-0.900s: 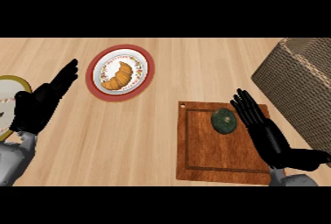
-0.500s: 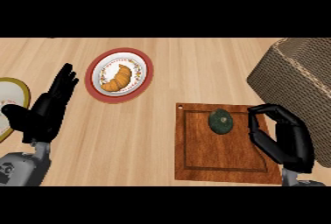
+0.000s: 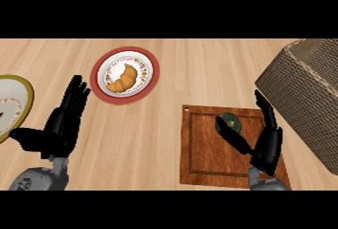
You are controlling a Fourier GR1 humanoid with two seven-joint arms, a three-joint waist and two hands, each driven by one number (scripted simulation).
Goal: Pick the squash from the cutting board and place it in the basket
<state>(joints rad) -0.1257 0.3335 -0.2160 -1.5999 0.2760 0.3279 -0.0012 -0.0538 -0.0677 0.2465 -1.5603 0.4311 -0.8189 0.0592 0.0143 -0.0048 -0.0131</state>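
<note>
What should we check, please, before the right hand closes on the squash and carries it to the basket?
1. Squash lies on the cutting board: ok.
2. Right hand is open, thumb and fingers either side of the squash: ok.
3. Fingers actually touch the squash: cannot tell.
4. Basket stands right of the board, beside the hand: ok.
5. Basket opening is free: cannot tell, hidden from this view.
6. Left hand rests open at the left, away from the board: ok.
</note>
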